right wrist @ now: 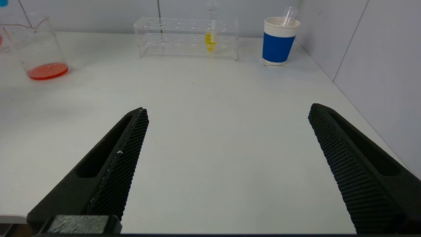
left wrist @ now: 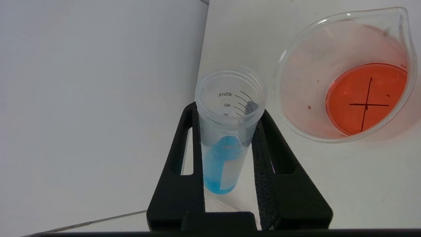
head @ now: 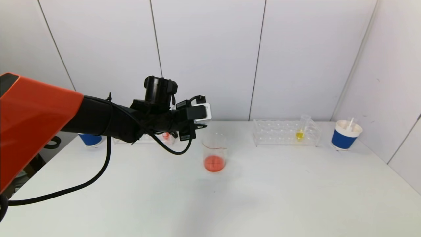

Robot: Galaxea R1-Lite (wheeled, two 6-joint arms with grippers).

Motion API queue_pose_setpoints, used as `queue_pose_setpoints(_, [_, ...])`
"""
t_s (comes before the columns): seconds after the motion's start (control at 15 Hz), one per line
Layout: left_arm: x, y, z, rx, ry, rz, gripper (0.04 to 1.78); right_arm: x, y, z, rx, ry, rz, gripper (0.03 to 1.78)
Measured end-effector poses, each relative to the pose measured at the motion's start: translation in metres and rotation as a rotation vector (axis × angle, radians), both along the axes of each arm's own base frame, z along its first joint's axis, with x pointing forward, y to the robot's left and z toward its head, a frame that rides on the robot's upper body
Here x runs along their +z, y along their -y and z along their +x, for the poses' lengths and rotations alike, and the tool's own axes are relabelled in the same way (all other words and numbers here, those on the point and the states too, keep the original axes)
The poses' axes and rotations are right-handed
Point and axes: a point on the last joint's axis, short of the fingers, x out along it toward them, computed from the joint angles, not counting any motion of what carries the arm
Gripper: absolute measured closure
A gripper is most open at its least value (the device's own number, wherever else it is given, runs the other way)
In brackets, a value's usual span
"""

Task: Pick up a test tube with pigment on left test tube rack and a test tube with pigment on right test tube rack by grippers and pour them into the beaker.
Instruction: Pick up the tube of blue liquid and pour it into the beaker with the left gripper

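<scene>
The left gripper (left wrist: 227,144) clasps a tube (left wrist: 227,131) of blue pigment, raised just beside the beaker (left wrist: 342,75) (orange liquid inside) at mid-table. The right gripper (right wrist: 227,164) hangs spread wide near the front edge; a yellow tube (right wrist: 210,39) stands in the right rack (right wrist: 185,38) by the back edge.

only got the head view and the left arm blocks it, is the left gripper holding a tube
Observer: Yes, the left gripper is shut on a test tube with blue liquid at its bottom.
Operator: is it over the beaker
Observer: The wrist view shows the tube's mouth beside the beaker, which holds orange-red liquid.
Operator: right gripper?
Observer: The right gripper is open above bare table, short of the rack with the yellow tube.
</scene>
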Motion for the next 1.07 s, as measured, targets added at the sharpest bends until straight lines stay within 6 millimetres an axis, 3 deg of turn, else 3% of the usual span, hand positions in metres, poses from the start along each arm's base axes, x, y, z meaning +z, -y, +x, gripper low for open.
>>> queue_pose_setpoints(0.67, [-0.010,0.004,-0.002,-0.044,0.074,0.110,1.38,0.000,0.000,0.000,0.000,0.000,0.000,0.04])
queue_pose_setpoints(1.07, [-0.015,0.005,-0.002,-0.080,0.146,0.049,1.38,0.000,0.000,0.000,0.000,0.000,0.000,0.04])
